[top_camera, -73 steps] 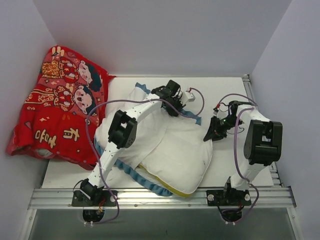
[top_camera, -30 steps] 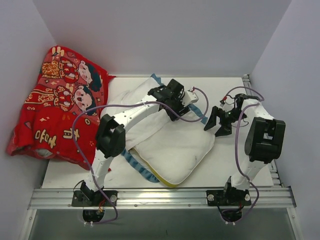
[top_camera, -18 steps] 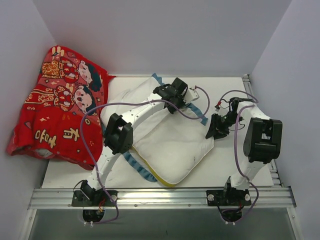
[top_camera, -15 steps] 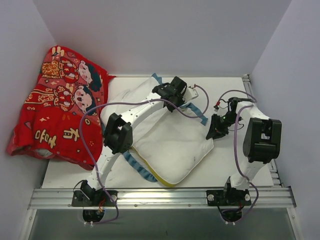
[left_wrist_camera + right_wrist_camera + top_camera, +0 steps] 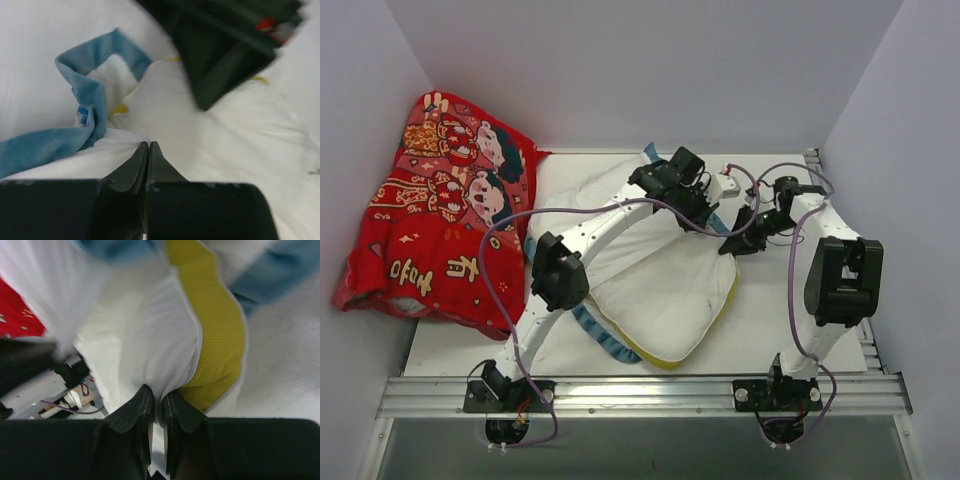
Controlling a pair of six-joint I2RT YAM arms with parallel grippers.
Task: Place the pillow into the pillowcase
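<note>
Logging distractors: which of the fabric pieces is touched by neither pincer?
The red cartoon-figure cloth, heaped far left; the left pincer and right pincer are on the white yellow-piped pillow and blue-frilled pillowcase.

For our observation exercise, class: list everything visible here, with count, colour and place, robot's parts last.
pillow: one, white with yellow edge, mid-table.
pillowcase: one, white inside with blue trim, partly under the pillow, to its left.
cloth: one, red with cartoon figures, far left.
table: one, white, beneath all.
left tool: one, black, shut at a white fold beside the blue trim.
right tool: one, black, shut on the pillow's white fabric by its yellow edge.
</note>
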